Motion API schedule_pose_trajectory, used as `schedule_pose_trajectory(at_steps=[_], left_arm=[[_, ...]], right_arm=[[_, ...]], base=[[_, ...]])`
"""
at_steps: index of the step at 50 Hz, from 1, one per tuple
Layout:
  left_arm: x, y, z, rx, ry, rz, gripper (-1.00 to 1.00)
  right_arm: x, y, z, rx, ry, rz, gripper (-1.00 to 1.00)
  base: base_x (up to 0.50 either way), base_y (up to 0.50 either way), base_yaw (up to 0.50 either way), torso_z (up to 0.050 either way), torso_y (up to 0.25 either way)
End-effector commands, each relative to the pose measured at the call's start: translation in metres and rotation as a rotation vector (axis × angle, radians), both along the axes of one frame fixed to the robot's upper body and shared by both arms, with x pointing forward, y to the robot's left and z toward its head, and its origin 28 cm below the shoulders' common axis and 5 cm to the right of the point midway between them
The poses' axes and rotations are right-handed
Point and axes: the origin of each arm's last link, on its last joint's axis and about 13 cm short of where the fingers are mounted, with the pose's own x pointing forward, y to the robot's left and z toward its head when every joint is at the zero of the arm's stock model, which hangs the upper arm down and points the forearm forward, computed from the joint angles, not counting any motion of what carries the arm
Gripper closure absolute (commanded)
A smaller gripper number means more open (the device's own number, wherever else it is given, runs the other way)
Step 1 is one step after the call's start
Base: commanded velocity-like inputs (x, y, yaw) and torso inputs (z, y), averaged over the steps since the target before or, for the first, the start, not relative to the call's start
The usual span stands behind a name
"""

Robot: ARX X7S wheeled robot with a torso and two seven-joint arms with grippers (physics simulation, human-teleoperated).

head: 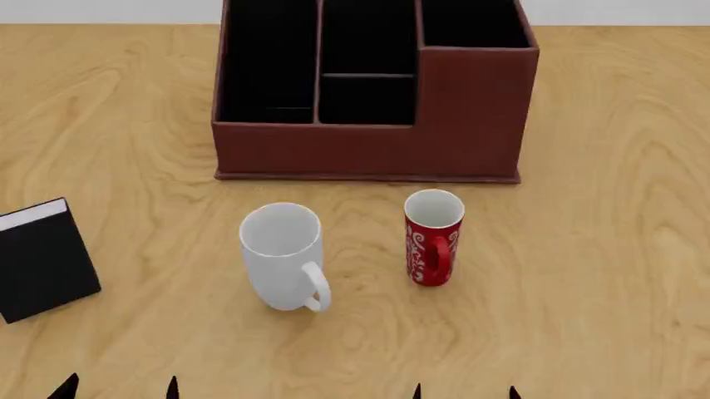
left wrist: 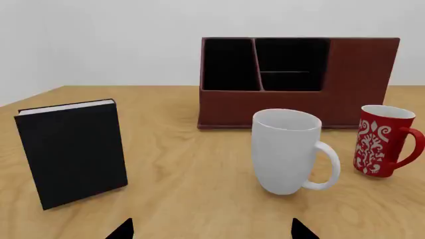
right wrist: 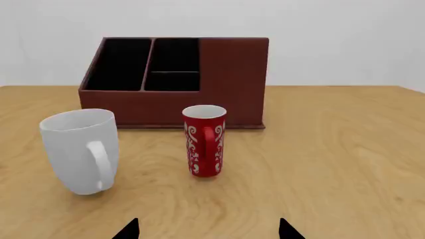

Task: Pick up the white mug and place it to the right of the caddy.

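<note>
Wood table (head: 621, 249). White mug (head: 281, 256) upright before caddy (head: 372, 158); both pincers spread, empty. Advise right gripper (head: 465, 391) approach, clearing red mug (head: 431, 237).

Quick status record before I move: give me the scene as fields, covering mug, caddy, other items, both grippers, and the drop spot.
white mug: upright on table, in front of caddy, handle toward robot, not grasped
caddy: behind both mugs, compartments look empty
red mug: upright, right of white mug, apart from it
book: standing at far left
left gripper: open, only fingertips visible, short of the mug
right gripper: open, only fingertips visible, holding nothing
drop spot: bare table right of caddy
task state: pick not yet begun
</note>
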Motion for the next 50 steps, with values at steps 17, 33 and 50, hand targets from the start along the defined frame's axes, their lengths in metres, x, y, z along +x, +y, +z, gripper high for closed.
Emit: schedule_pose_trajectory(at_steps=[17,33,50], left_arm=[[0.013,-0.003,0.045,0.068,-0.06,0.011,-1.0],[0.028,-0.007,0.081,0.098,-0.097,-0.044,-1.0],[0.03,-0.01,0.103,0.095,-0.143,-0.034,-1.0]], right_arm=[[0.031,-0.012,0.063,-0.014,-0.048,-0.001,-1.0],[0.049,-0.013,0.112,-0.081,-0.141,0.017,-1.0],[0.054,-0.013,0.133,-0.091,-0.199,0.012,-1.0]], base=[[0.0,0.0,0.0,0.0,0.0],[0.0,0.0,0.0,0.0,0.0],[0.0,0.0,0.0,0.0,0.0]])
